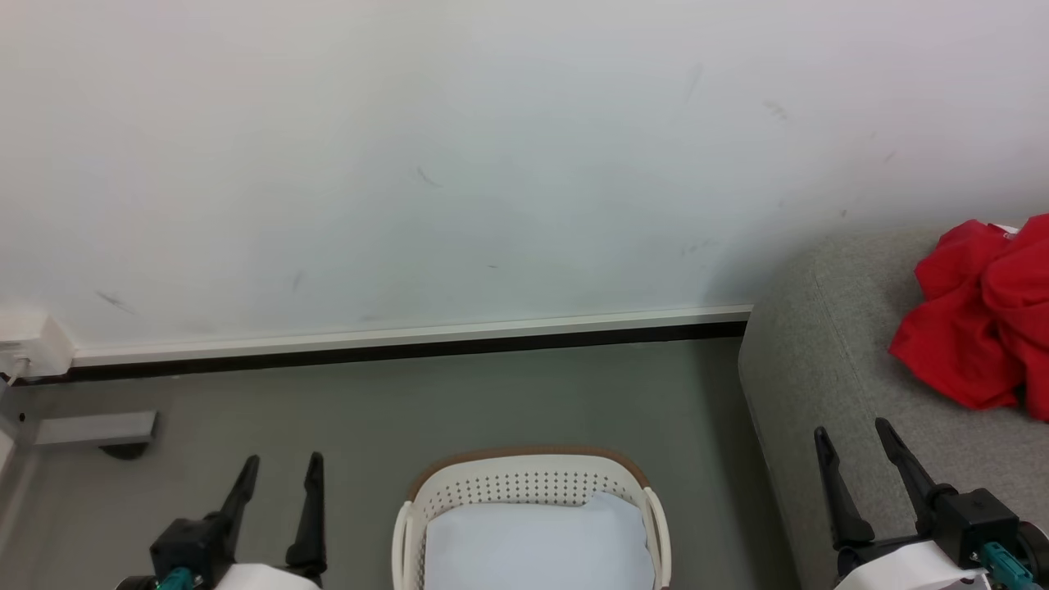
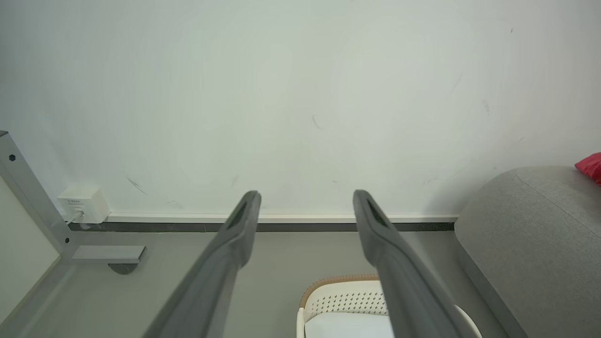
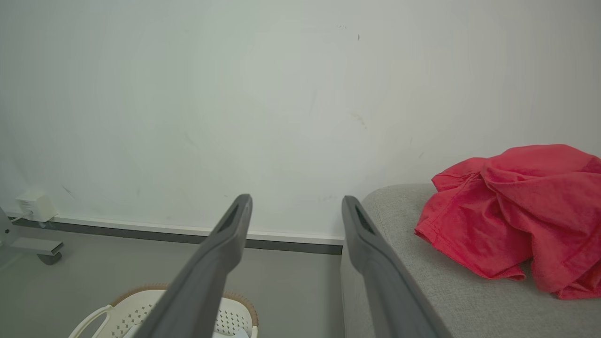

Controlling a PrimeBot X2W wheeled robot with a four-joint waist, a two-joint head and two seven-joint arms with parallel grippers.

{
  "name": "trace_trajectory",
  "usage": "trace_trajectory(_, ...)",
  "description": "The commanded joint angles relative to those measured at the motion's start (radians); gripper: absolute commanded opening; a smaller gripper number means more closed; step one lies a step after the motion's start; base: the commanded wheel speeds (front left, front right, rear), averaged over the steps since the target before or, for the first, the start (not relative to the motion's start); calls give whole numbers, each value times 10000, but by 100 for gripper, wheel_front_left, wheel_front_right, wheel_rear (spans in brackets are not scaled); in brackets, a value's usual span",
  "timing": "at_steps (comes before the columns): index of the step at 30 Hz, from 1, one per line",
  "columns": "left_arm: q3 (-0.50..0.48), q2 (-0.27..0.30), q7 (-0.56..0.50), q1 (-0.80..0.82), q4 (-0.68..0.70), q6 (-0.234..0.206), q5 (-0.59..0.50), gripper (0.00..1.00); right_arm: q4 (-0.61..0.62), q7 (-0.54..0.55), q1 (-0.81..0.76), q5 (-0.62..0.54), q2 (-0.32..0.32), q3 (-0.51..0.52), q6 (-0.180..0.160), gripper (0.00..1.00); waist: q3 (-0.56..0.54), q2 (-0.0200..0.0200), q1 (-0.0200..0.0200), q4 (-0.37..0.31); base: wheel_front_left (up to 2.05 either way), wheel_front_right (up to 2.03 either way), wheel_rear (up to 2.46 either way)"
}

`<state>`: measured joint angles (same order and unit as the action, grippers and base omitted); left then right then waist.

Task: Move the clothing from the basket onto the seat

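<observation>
The clothing (image 1: 975, 319) lies in a crumpled red heap on the seat (image 1: 828, 369), to the right of the basket (image 1: 524, 483) and well apart from it. The right wrist view shows its folds and a hemmed edge resting flat on the grey fabric, back from the seat's rounded end.

The basket stands on the floor (image 1: 459, 401), just left of that rounded end, with its brown rim towards the wall (image 1: 492, 164). A pale cloth (image 1: 537, 545) lies inside the basket and covers its bottom.

The left gripper (image 1: 283, 459) hangs to the left of the basket, over the floor. Its two dark fingers are spread wide apart and point towards the wall, with nothing between them. The right gripper (image 1: 850, 428) hangs to the right of the basket, over the near part of the seat. Its fingers are spread just as wide and grip nothing. It is near the clothing but apart from it.

Beyond the basket a white skirting (image 1: 410, 336) with a dark strip under it runs along the foot of the wall. Far to the basket's left, a small white box (image 1: 37, 344) sits on the wall just above the skirting. A grey metal foot (image 1: 94, 428) rests on the floor just below it.
</observation>
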<state>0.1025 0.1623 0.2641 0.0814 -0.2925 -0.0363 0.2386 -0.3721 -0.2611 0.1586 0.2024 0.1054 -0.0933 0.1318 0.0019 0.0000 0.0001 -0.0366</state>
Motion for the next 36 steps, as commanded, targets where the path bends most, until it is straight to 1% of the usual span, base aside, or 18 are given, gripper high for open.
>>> trace_trajectory(1, -92, -47, 5, 30, -14, 39, -195, 100, -20, -27, -34, 62, 77, -17, -22, 100, 3, 0, -1, 9, 0, 0, 0)
trace_trajectory(14, -459, -324, 5, 46, -109, 223, -544, 100, 10, -27, -44, 56, 104, 51, -22, 100, 12, 0, -1, 2, 0, 0, 0)
trace_trajectory(21, -616, -377, 5, 122, -291, 362, -706, 100, 21, -27, -69, 97, 109, 57, -22, 100, 32, 0, -1, -4, 0, 0, 0)
trace_trajectory(23, -661, -420, 5, 144, -334, 507, -570, 100, 31, -29, -71, 99, 112, 67, -22, 100, 48, 0, -1, -1, 0, 0, 0)
trace_trajectory(24, -643, -438, -1, 63, -314, 537, -525, 0, 12, -2, 0, 54, 37, 40, 0, 0, 49, 0, 0, -2, 0, 0, 0)
trace_trajectory(27, -624, -541, -37, -50, -536, 542, -475, 0, -193, 50, -94, 117, -52, 38, 2, 0, 51, 0, 0, -1, 0, 0, 0)
trace_trajectory(36, -922, -610, -596, 115, -529, 682, 1244, 0, -70, 556, -71, 1826, -112, 347, 0, 0, 42, 0, 0, 25, 0, 0, 0)
